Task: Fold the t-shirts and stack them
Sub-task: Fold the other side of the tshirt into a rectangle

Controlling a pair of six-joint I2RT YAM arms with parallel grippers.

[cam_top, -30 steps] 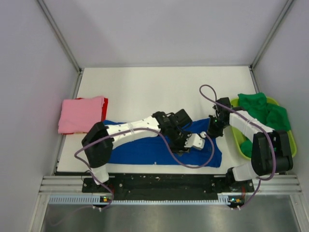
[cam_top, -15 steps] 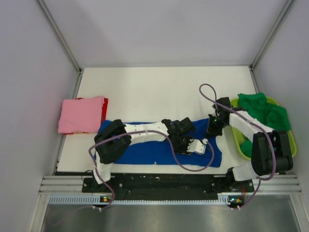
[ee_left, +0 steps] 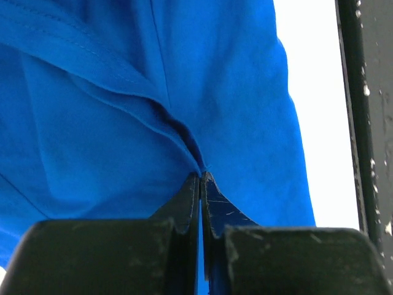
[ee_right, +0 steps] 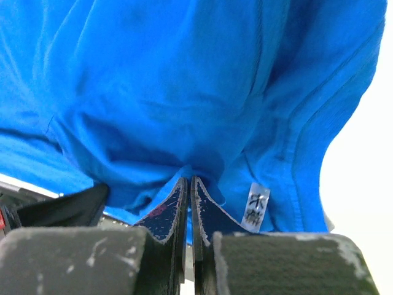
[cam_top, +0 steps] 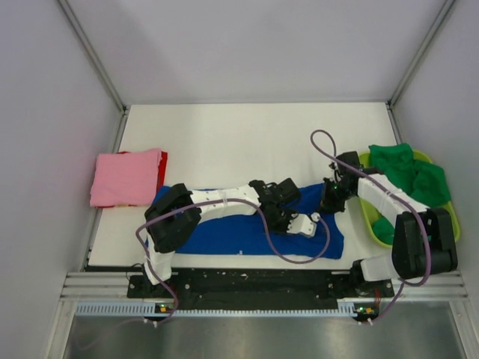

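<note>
The royal-blue t-shirt [cam_top: 217, 228] lies spread along the near edge of the table. My left gripper [cam_top: 278, 218] is shut on a fold of the blue cloth [ee_left: 123, 123] near its right part. My right gripper [cam_top: 329, 203] is shut on a fold inside the shirt's right edge; the blue cloth [ee_right: 184, 92] with a white label [ee_right: 256, 206] bunches at the fingertips. A folded pink t-shirt [cam_top: 125, 176] lies at the left. Green t-shirts [cam_top: 408, 173] fill the basket at the right.
A lime-green plastic basket [cam_top: 374, 217] stands at the right edge. Something red [cam_top: 163, 166] shows under the pink shirt. Grey walls close in the table on three sides. A black rail [ee_left: 362, 110] runs along the table's near edge.
My left arm has moved down onto the blue shirt, its gripper closing. The right arm has stayed nearly still.
</note>
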